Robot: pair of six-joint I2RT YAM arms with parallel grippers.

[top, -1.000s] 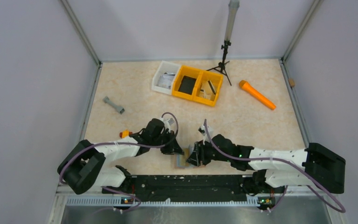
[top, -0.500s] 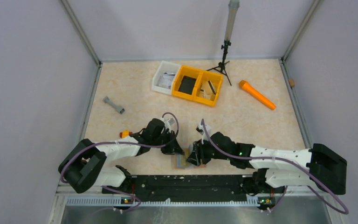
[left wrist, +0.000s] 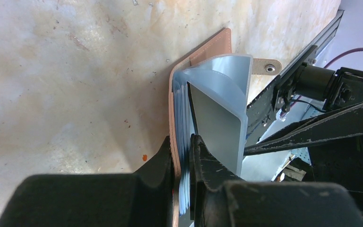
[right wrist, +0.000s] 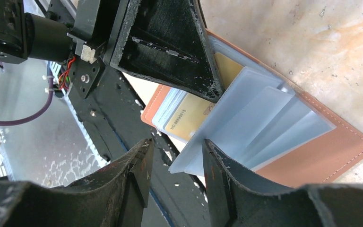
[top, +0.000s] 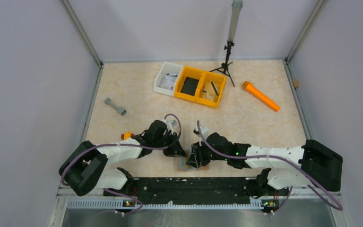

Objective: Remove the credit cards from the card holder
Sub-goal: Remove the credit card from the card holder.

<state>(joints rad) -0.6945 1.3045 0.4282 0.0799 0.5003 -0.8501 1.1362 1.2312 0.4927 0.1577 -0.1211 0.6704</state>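
At the tabletop's (top: pixel 246 118) near edge the card holder (right wrist: pixel 321 156) lies open. The left end effector (left wrist: pixel 182 146) is clamped on its cover, seemingly to steady it. The right end effector (right wrist: pixel 175 156), jaws apart and gripping nothing, straddles a pale flap (right wrist: pixel 246 109) beside the pocketed credit cards (right wrist: pixel 194 116).

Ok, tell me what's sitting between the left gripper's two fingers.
The left wrist view shows it: the card holder's brown cover and some pale inner sleeves, pinched in the left gripper. No bare gap.
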